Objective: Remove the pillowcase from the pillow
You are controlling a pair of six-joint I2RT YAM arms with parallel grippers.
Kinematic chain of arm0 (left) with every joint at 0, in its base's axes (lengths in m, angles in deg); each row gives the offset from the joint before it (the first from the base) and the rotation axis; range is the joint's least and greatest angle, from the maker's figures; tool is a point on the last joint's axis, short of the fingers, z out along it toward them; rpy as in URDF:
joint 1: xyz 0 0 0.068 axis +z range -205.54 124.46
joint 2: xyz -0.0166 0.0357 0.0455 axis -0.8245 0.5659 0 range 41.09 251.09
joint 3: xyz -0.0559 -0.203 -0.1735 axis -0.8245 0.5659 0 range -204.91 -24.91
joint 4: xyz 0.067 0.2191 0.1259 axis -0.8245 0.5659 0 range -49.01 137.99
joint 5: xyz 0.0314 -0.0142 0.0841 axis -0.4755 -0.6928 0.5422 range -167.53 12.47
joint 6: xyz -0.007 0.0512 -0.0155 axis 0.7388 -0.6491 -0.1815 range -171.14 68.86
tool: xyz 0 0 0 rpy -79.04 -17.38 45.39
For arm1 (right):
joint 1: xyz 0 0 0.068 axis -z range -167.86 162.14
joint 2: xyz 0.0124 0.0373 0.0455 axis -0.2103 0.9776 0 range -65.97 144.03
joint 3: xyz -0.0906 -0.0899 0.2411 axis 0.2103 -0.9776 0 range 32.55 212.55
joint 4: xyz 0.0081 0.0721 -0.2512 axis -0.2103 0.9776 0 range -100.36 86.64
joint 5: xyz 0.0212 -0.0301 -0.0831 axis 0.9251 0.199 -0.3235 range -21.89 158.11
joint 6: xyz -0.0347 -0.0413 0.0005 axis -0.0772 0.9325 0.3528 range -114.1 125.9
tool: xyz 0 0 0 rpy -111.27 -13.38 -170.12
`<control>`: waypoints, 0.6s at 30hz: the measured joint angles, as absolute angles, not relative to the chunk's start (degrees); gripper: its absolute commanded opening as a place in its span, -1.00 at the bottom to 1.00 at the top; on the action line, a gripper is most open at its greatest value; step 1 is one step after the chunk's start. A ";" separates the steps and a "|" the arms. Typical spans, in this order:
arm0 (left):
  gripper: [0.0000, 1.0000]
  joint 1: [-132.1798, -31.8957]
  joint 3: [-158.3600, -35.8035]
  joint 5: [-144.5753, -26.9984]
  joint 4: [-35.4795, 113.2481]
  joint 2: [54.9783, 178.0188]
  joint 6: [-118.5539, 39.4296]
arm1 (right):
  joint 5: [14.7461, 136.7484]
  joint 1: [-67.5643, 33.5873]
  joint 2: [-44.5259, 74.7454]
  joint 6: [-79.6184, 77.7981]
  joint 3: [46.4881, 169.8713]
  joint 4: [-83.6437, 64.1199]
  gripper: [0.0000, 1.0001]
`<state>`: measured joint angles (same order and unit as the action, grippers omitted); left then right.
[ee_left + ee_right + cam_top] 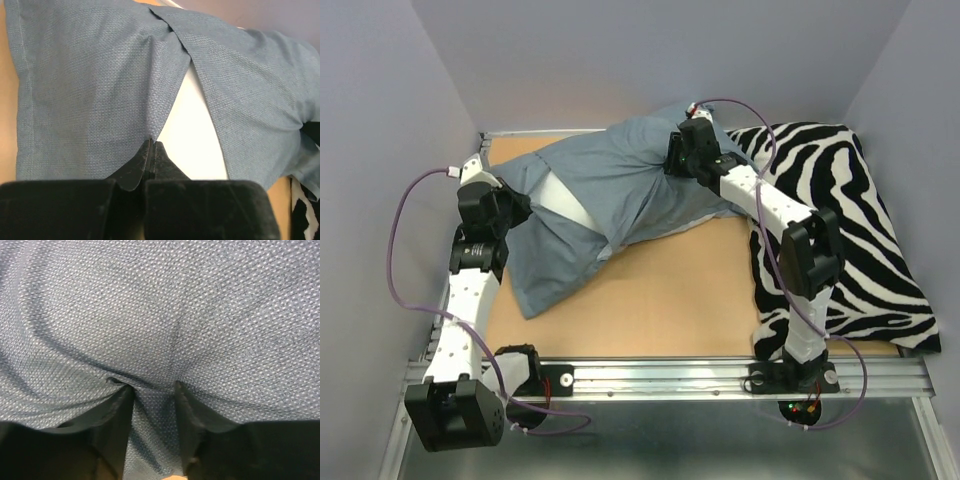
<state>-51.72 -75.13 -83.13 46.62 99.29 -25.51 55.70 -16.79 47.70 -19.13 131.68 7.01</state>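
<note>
1 pillowcase [610, 190] and 1 pillow [563, 200] lie at the table's [680, 290] back-left; 1 zebra-print cushion [860, 200] fills the right side, reaching the near rail. Bare tabletop lies open between them towards the front. Of the pillow only 1 white wedge shows through the slit. The left gripper [151, 147] is clenched on the slit's hem. The right gripper [152, 400] is letting go of a fold of the pillowcase; its wrist view shows only cloth.
</note>
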 measured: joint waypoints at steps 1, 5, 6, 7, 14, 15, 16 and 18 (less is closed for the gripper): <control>-1.00 -51.75 -74.71 -83.57 46.81 98.30 -25.51 | 56.12 -16.72 47.46 -19.24 131.68 7.58 0.07; -1.00 -51.75 -71.37 -85.38 46.99 96.07 -25.45 | 56.29 -17.95 45.03 -18.94 129.91 8.69 0.40; -1.00 -51.75 -70.47 -86.02 47.05 95.90 -25.34 | 56.18 -18.45 44.20 -18.52 129.14 8.89 0.42; -1.00 -51.92 -69.40 -86.45 47.16 95.70 -25.16 | 55.46 -20.26 42.56 -18.41 128.25 9.13 0.44; -1.00 -54.46 -64.24 -87.63 46.70 94.61 -23.44 | 55.13 -36.96 33.64 -17.38 126.87 9.83 0.45; -1.00 -55.20 -63.79 -87.35 46.33 94.59 -23.11 | 55.46 -40.35 33.03 -17.32 126.89 9.43 0.44; -1.00 -55.79 -63.61 -87.13 46.31 94.59 -22.85 | 56.01 -43.37 33.03 -17.41 127.02 9.02 0.42; -1.00 -58.13 -62.95 -86.32 45.50 94.59 -22.35 | 56.90 -46.12 33.64 -17.56 127.04 8.87 0.38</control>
<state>-58.13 -62.95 -86.32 45.50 94.59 -22.35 56.90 -46.12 33.64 -17.56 127.04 8.87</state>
